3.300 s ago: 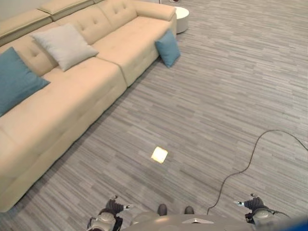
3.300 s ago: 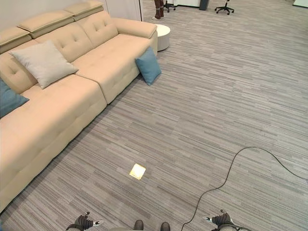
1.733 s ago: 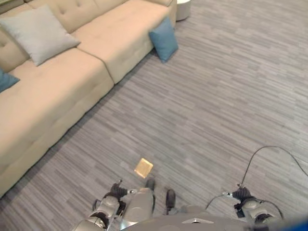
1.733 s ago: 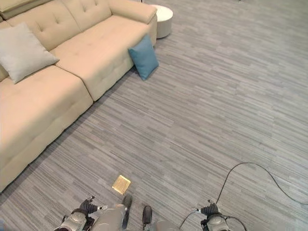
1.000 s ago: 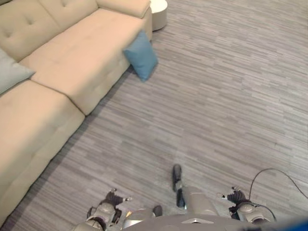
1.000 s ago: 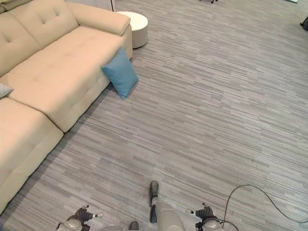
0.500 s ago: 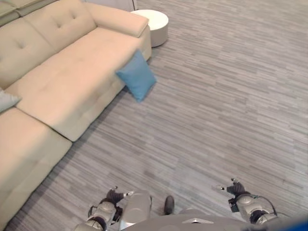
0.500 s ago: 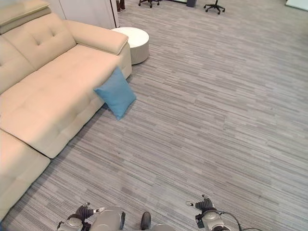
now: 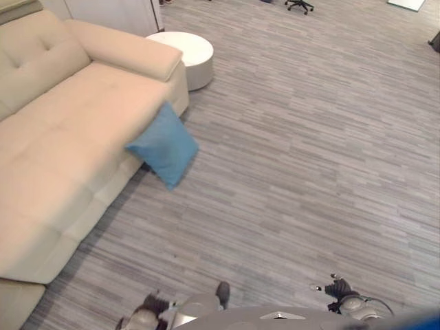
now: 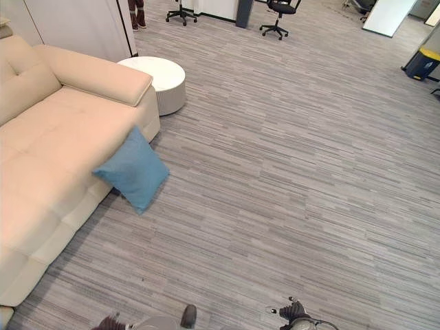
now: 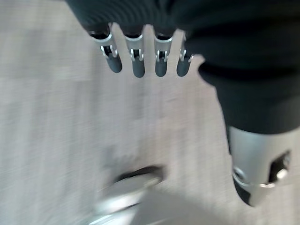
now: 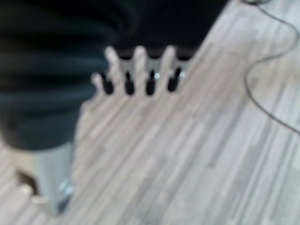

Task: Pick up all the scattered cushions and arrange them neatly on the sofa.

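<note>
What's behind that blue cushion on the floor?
The blue cushion stands tilted on the grey floor, leaning back against the front of the beige sofa. The patch of sofa front and floor directly behind it is covered, so nothing more can be told there.

The left hand [image 11: 243, 56] wears a dark ribbed cover over its back and wrist. Its fingers [image 11: 136, 61] are silver with small metal pins and rounded dark tips. The thumb [image 11: 255, 164] is a thick silver shell with round fasteners on its side and a dark tip. The right hand [image 12: 56, 93] has the same dark ribbed cover, pale silver fingers [image 12: 140, 61] and a silver thumb [image 12: 44, 183]
</note>
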Motion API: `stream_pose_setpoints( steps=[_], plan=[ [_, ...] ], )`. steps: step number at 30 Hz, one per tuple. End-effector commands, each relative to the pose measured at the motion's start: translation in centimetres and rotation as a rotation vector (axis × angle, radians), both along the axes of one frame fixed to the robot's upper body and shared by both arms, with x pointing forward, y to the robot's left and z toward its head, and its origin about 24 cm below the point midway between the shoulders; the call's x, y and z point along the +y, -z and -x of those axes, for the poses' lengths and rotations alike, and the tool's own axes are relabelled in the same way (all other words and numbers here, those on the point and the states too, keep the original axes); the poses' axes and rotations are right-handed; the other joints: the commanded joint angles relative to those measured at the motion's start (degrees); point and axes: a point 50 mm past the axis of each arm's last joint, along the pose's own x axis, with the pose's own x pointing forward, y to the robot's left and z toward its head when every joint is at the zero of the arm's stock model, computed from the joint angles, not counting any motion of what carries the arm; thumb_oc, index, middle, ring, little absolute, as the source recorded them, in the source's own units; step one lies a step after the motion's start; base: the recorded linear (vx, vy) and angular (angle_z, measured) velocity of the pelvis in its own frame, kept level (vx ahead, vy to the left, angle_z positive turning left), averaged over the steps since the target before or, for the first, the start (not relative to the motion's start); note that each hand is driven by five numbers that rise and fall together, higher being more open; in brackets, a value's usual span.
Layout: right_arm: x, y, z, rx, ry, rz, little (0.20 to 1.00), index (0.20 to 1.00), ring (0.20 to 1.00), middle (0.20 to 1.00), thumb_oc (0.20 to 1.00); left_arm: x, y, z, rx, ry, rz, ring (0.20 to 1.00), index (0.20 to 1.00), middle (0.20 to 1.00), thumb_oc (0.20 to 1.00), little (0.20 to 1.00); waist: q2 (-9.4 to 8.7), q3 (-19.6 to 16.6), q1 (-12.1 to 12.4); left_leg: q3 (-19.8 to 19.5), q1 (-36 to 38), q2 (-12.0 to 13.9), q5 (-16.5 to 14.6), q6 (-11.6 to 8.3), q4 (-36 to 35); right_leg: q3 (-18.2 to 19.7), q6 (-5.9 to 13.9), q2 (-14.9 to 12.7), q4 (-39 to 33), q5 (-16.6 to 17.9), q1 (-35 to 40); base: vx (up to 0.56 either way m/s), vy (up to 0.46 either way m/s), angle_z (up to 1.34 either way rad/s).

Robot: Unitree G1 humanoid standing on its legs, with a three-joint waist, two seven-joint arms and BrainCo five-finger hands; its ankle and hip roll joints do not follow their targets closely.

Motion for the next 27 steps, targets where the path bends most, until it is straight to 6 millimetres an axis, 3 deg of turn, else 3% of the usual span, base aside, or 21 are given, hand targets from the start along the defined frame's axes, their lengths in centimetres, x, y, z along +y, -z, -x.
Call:
stream_pose_setpoints(
  steps=[1,3,4,7,9,11,12,13,14,17,20,21,22,23,24,27],
  plan=[
    [-1.7,-0.9,-1.3,-0.037,-0.013,0.055,1.000,1.000,1.000,1.000,1.000,0.8,0.0,1.0,-0.006,-0.045,-0.010,1.000,1.000,1.000,1.000,1.000,1.67,1.36,-0.42,-2.05,-0.28,3.58,-4.02,-3.29,2.67,0.27,-0.33,1.39,-28.64,13.92,3.42,0.40,-0.055,0.38],
    [-1.9,-1.0,-1.5,-0.041,-0.018,0.060,1.000,1.000,1.000,1.000,1.000,0.7,0.0,0.7,-0.015,-0.036,-0.006,1.000,1.000,1.000,1.000,1.000,0.98,2.11,-1.99,-4.46,3.73,2.81,-5.75,-3.89,1.45,1.13,-0.18,2.41,-40.05,14.47,2.44,0.51,-0.125,0.24],
    [-2.0,-1.0,-1.4,-0.030,-0.018,0.066,1.000,1.000,1.000,1.000,1.000,0.6,-0.1,0.3,-0.023,-0.027,-0.005,1.000,1.000,1.000,1.000,1.000,0.23,2.11,-3.15,-6.68,6.09,2.58,-6.76,-4.79,0.46,3.46,0.92,2.22,-49.65,17.17,0.32,0.46,-0.129,0.31],
    [-2.2,-1.0,-1.3,-0.026,-0.020,0.073,1.000,1.000,1.000,1.000,1.000,0.3,-0.1,0.1,-0.026,-0.020,-0.002,1.000,1.000,1.000,1.000,1.000,0.18,2.19,-3.75,-8.25,7.96,3.22,-7.45,-5.49,0.27,4.33,1.07,2.26,-52.40,18.16,1.42,0.33,-0.114,0.76],
    [-2.2,-0.9,-0.9,-0.012,-0.022,0.075,1.000,1.000,1.000,1.000,1.000,0.0,0.1,0.4,-0.017,-0.013,0.001,1.000,1.000,1.000,1.000,1.000,-0.12,0.87,-3.94,-8.42,9.28,4.59,-8.03,-6.66,0.90,4.58,-0.05,2.29,-52.10,19.23,2.66,0.37,-0.168,0.73],
    [-2.4,-0.8,-0.4,-0.012,0.006,0.063,1.000,1.000,1.000,1.000,1.000,-0.3,0.2,0.5,-0.004,0.005,0.007,1.000,1.000,1.000,1.000,1.000,-0.08,-0.13,-4.46,-9.07,8.57,7.15,-5.59,-9.16,5.71,4.50,-1.73,3.14,-51.05,18.26,4.98,0.40,-0.252,0.28],
    [-2.4,-0.8,-0.4,-0.012,0.006,0.063,1.000,1.000,1.000,1.000,1.000,-0.3,0.2,0.5,-0.004,0.005,0.007,1.000,1.000,1.000,1.000,1.000,-0.02,-0.11,-4.54,-9.16,8.58,7.20,-5.67,-9.17,5.80,4.40,-1.75,3.17,-51.05,18.23,5.04,0.35,-0.263,0.37],
    [-2.4,-0.8,-0.6,-0.022,0.018,0.061,1.000,1.000,1.000,1.000,1.000,-0.4,0.2,0.4,-0.002,0.019,0.007,1.000,1.000,1.000,1.000,1.000,-0.47,0.28,-4.83,-7.15,4.76,8.48,-0.98,-10.91,14.49,4.04,-2.91,2.91,-51.53,17.18,7.71,0.28,-0.259,0.72],
    [-2.5,-0.9,-0.8,-0.034,0.033,0.059,1.000,1.000,1.000,1.000,1.000,-0.4,0.1,0.1,-0.007,0.027,0.005,1.000,1.000,1.000,1.000,1.000,-1.42,1.34,-4.49,-5.30,-0.43,8.84,2.01,-10.41,25.08,4.30,-4.52,2.97,-51.46,15.90,10.09,0.35,-0.314,0.90],
    [-2.8,-1.1,-0.9,-0.038,0.044,0.067,1.000,1.000,1.000,1.000,1.000,-0.2,0.0,-0.1,-0.011,0.017,-0.005,1.000,1.000,1.000,1.000,1.000,-2.73,2.40,-4.00,-2.18,-5.99,8.28,2.09,-9.78,31.90,4.02,-5.46,2.09,-51.36,14.78,12.00,0.15,-0.132,0.26],
    [-3.3,-1.1,-0.6,-0.027,0.055,0.073,1.000,1.000,1.000,1.000,1.000,-0.4,0.0,-0.3,-0.018,0.018,0.006,1.000,1.000,1.000,1.000,1.000,-2.63,2.56,-2.91,2.54,-9.29,7.60,-3.39,-8.48,23.37,2.76,-5.22,1.86,-52.16,12.22,15.02,0.29,-0.060,0.07],
    [-3.5,-1.1,-0.4,-0.022,0.066,0.076,1.000,1.000,1.000,1.000,1.000,-0.6,0.0,-0.2,-0.014,0.029,0.010,1.000,1.000,1.000,1.000,1.000,-1.98,2.37,-2.66,4.80,-11.26,6.64,-3.76,-8.53,16.43,1.64,-5.02,2.04,-52.78,10.80,16.23,0.26,0.006,0.33],
    [-3.5,-1.1,-0.3,-0.022,0.066,0.076,1.000,1.000,1.000,1.000,1.000,-0.6,0.0,-0.2,-0.014,0.029,0.010,1.000,1.000,1.000,1.000,1.000,-2.03,2.39,-2.72,4.77,-11.11,6.55,-3.75,-8.50,16.28,1.59,-5.00,1.96,-52.78,10.71,16.33,0.24,0.023,0.38],
    [-3.6,-1.1,-0.2,-0.024,0.073,0.078,1.000,1.000,1.000,1.000,1.000,-0.6,0.1,-0.2,-0.015,0.027,0.013,1.000,1.000,1.000,1.000,1.000,-1.53,2.32,-2.72,6.86,-13.18,6.55,-1.58,-8.75,12.54,0.93,-5.01,2.46,-53.25,9.82,17.57,0.28,0.015,0.23],
    [-3.6,-1.1,-0.2,-0.032,0.090,0.077,1.000,1.000,1.000,1.000,1.000,-0.6,-0.1,-0.4,-0.035,0.008,0.021,1.000,1.000,1.000,1.000,1.000,-0.60,2.32,-1.77,10.36,-15.84,6.69,2.86,-9.11,7.66,0.48,-5.35,3.91,-54.00,8.72,19.93,0.28,0.015,0.28],
    [-3.5,-1.0,0.0,-0.032,0.097,0.067,1.000,1.000,1.000,1.000,1.000,-0.7,-0.2,-0.7,-0.054,0.004,0.030,1.000,1.000,1.000,1.000,1.000,-0.69,2.33,-0.95,12.37,-17.18,6.52,4.58,-9.31,7.64,0.91,-5.48,4.49,-53.92,7.76,21.71,0.20,0.031,0.41]
  ],
)
